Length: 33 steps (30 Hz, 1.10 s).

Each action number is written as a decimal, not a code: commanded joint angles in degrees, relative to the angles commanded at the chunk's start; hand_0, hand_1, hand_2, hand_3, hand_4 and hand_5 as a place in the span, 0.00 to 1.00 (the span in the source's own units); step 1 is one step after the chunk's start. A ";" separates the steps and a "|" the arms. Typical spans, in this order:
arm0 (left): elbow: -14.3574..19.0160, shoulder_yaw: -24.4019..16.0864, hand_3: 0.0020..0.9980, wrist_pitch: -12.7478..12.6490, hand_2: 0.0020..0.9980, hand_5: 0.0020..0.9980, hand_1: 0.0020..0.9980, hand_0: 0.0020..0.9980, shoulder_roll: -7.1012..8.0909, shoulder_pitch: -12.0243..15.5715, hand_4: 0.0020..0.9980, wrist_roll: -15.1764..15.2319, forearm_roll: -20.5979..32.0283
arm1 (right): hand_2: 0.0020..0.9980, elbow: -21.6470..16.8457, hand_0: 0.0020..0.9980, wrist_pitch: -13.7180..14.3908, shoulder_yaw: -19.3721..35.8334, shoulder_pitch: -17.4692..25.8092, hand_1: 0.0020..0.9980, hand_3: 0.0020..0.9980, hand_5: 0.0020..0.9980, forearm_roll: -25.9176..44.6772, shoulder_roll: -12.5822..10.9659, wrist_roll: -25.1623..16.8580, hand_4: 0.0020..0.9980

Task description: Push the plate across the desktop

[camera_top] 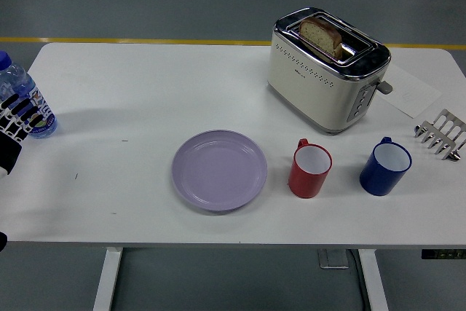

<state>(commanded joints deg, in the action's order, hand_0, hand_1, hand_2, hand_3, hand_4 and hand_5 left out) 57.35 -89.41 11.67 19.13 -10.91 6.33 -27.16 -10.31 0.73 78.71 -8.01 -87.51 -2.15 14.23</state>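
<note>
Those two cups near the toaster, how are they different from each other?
The red cup stands close beside the purple plate; the blue cup stands farther right, nearer the metal rack. The red cup looks slightly smaller than the blue cup. Both are upright, white inside, seemingly empty, with handles pointing away toward the toaster.

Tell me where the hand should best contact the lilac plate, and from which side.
Probably the plate's left rim, approached from the left by the left hand. The plate lies flat and shallow, its left side is clear, while the red cup stands close on its right.
</note>
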 joint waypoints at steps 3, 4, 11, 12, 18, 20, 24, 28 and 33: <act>0.00 0.34 0.61 -0.09 0.65 1.00 0.68 0.66 -0.15 0.09 0.52 0.39 0.19 | 0.68 0.00 0.67 0.00 -0.10 0.04 0.65 0.60 0.20 0.20 -0.02 0.02 0.45; -0.01 0.48 0.61 -0.09 0.65 1.00 0.68 0.66 -0.23 0.10 0.52 0.48 0.26 | 0.68 0.00 0.67 0.01 -0.13 0.06 0.65 0.60 0.20 0.26 -0.02 0.02 0.45; 0.05 0.86 0.61 0.01 0.65 1.00 0.67 0.66 -0.51 0.15 0.52 0.40 0.15 | 0.68 0.00 0.67 -0.03 -0.12 0.10 0.65 0.60 0.20 0.20 -0.11 -0.02 0.45; -0.01 0.89 0.61 -0.03 0.65 1.00 0.67 0.66 -0.54 0.17 0.52 0.42 0.21 | 0.68 0.00 0.67 -0.02 -0.21 0.10 0.65 0.60 0.20 0.30 -0.17 -0.05 0.45; -0.27 1.31 0.61 -0.01 0.65 1.00 0.67 0.66 -1.00 0.15 0.51 0.43 0.36 | 0.68 0.00 0.67 0.01 -0.19 0.14 0.65 0.60 0.20 0.28 -0.19 0.01 0.45; -0.34 1.66 0.61 -0.07 0.65 1.00 0.67 0.66 -1.16 0.02 0.51 0.41 0.38 | 0.68 0.00 0.67 -0.03 -0.03 0.12 0.65 0.60 0.20 0.00 -0.18 0.03 0.45; -0.42 2.06 0.61 -0.18 0.65 1.00 0.67 0.66 -1.35 -0.06 0.51 0.55 0.42 | 0.68 0.00 0.67 0.03 -0.09 0.12 0.65 0.60 0.20 0.11 -0.23 -0.02 0.45; -0.51 2.58 0.61 -0.37 0.65 1.00 0.67 0.66 -1.66 -0.37 0.51 1.13 0.78 | 0.68 0.00 0.67 0.11 -0.15 -0.01 0.65 0.60 0.20 0.31 -0.22 -0.04 0.45; -0.60 2.77 0.61 -0.27 0.65 1.00 0.67 0.66 -1.96 -0.67 0.51 1.13 0.71 | 0.68 0.00 0.67 0.13 -0.10 -0.15 0.65 0.60 0.20 0.30 -0.20 -0.03 0.45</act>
<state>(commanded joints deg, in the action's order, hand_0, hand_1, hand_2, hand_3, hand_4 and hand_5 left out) 56.75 -86.63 11.40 17.18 -11.58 7.46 -26.44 -10.31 0.86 78.61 -8.16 -87.21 -2.35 14.21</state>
